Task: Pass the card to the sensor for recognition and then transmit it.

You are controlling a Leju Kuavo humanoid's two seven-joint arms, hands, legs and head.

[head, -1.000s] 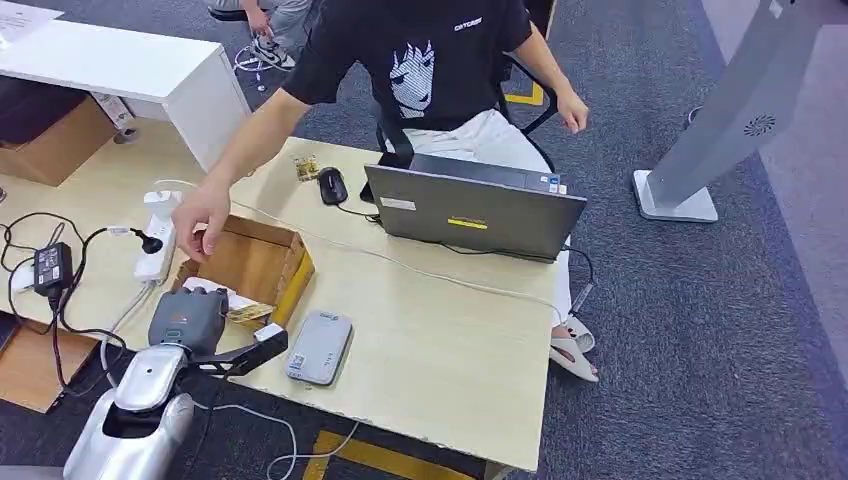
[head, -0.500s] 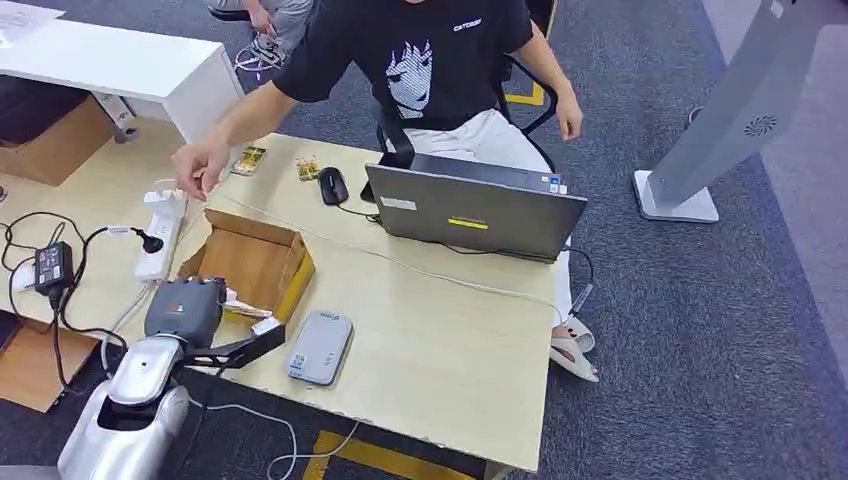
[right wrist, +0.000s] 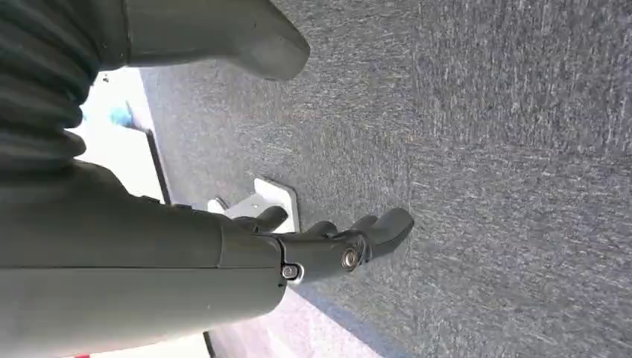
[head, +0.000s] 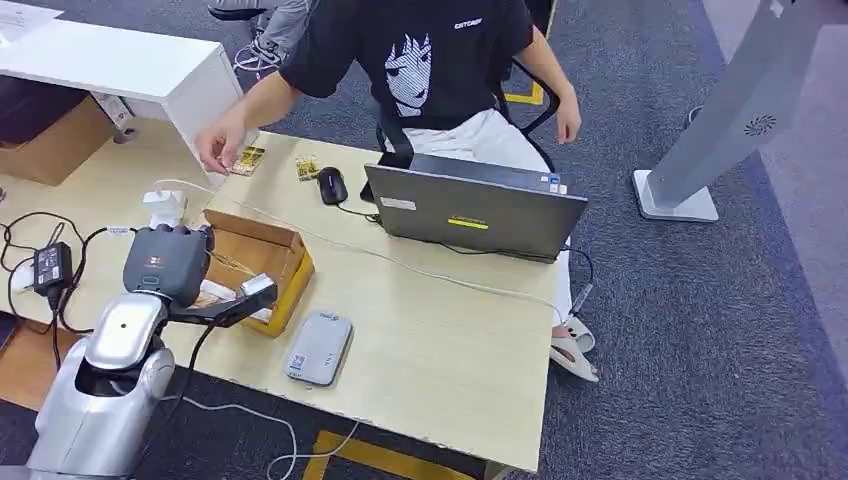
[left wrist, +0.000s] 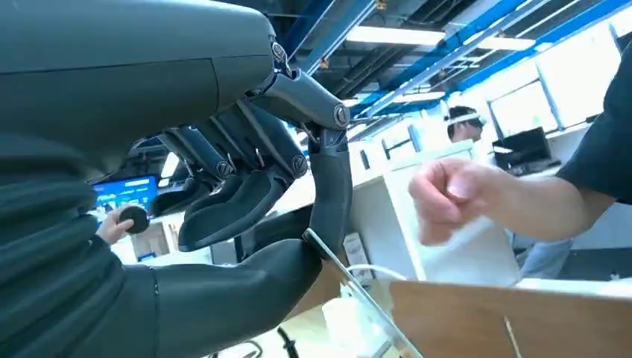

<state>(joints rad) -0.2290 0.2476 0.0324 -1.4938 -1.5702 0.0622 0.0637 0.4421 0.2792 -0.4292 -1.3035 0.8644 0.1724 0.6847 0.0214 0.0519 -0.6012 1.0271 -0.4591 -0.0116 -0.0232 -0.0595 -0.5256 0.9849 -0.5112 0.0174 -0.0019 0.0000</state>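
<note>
Left hand just above cardboard box (head: 262,262), pinching card (left wrist: 358,294); right hand (right wrist: 328,242) loose, empty.

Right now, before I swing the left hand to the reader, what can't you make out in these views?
- Card: the left wrist view shows a thin edge pinched by the left hand; its face is unreadable.
- Cardboard box: in the head view, that hand covers part of its contents.
- Grey reader: label too small to read.
- Small cards by the person's hand: print too small.
- Right hand: hangs over carpet, with no table in its wrist view.
</note>
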